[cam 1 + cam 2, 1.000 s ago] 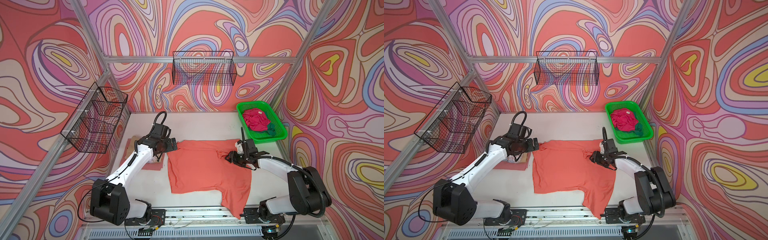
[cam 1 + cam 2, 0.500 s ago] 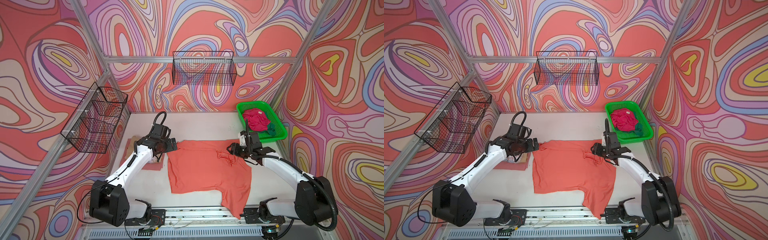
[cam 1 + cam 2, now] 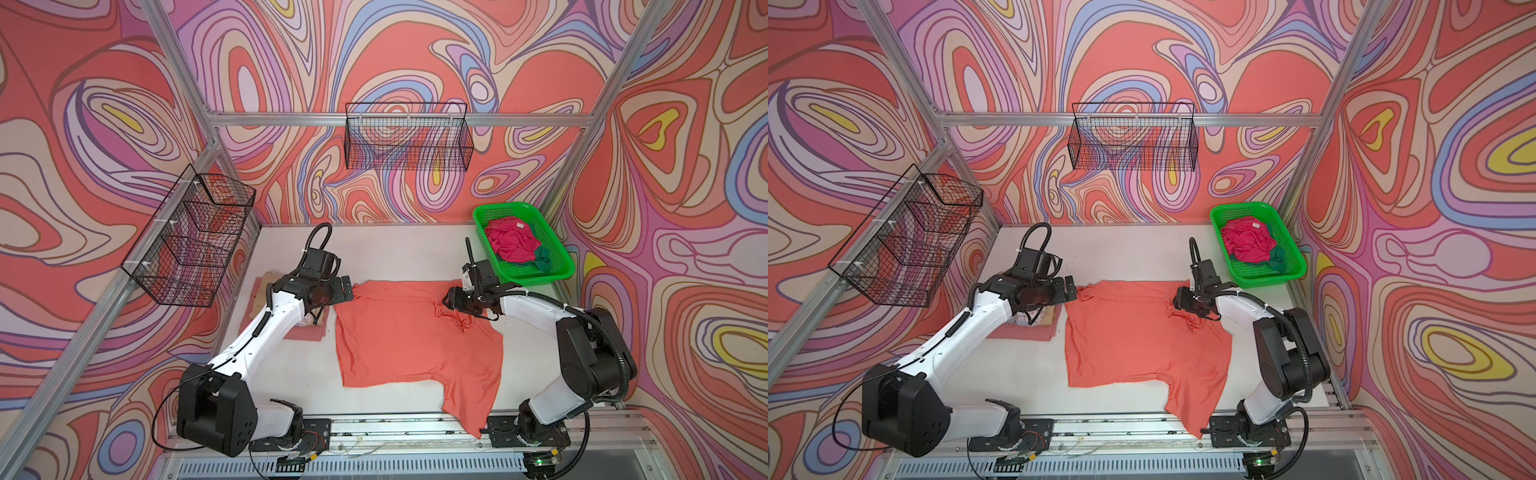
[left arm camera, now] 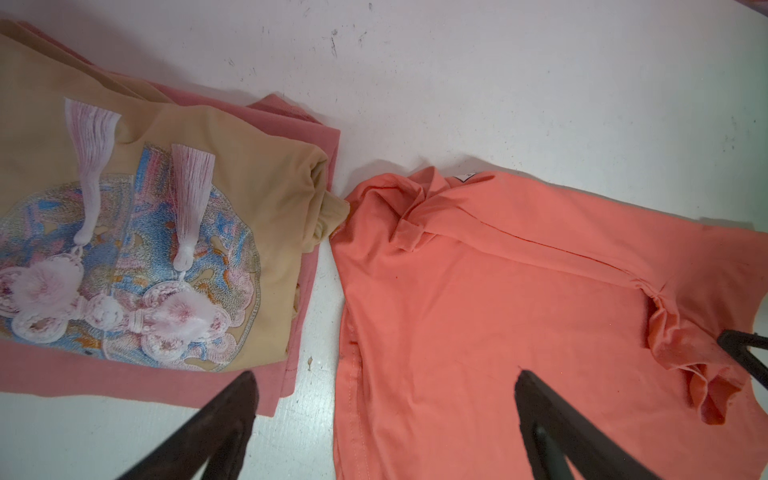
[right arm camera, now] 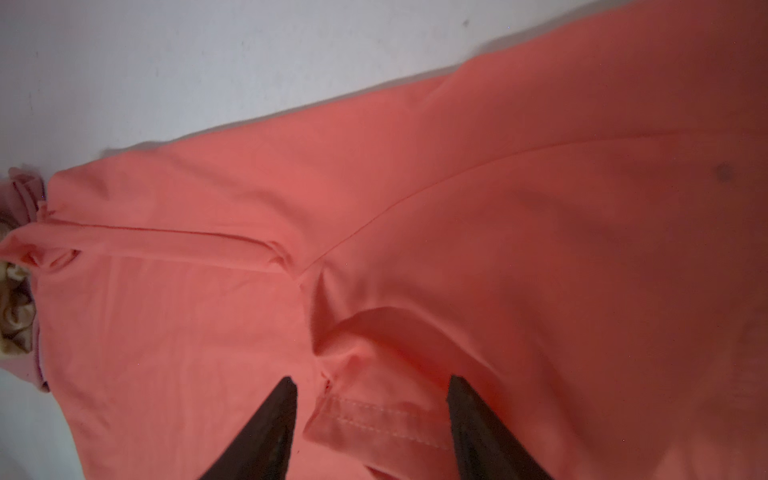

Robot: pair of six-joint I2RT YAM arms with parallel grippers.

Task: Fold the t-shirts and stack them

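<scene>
Coral jersey, thin and limp: the shirt (image 3: 407, 340) lies spread at the middle of the table (image 3: 386, 249). I judge it light, floppy and prone to drag and wrinkle. It wants pinching at seams, hems or corners, where the cloth is doubled, and the two far corners look like the best holds.

At the shirt's 10 o'clock corner the left gripper (image 4: 386, 374) hovers with jaws wide apart, holding nothing, just beside the folded tan shirt (image 4: 208, 166). At 2 o'clock the right gripper (image 5: 370, 380) has its jaws part way apart astride a stitched hem (image 5: 374, 419) in a bunched fold, not pinched on it.

In both top views the shirt's long axis seems to run from 11 to 5 o'clock, where a flap (image 3: 469, 399) hangs over the front rail (image 3: 395, 424). A white tag (image 4: 467, 178) at the 10 o'clock corner hints that the neck points there, though I cannot be sure.
</scene>
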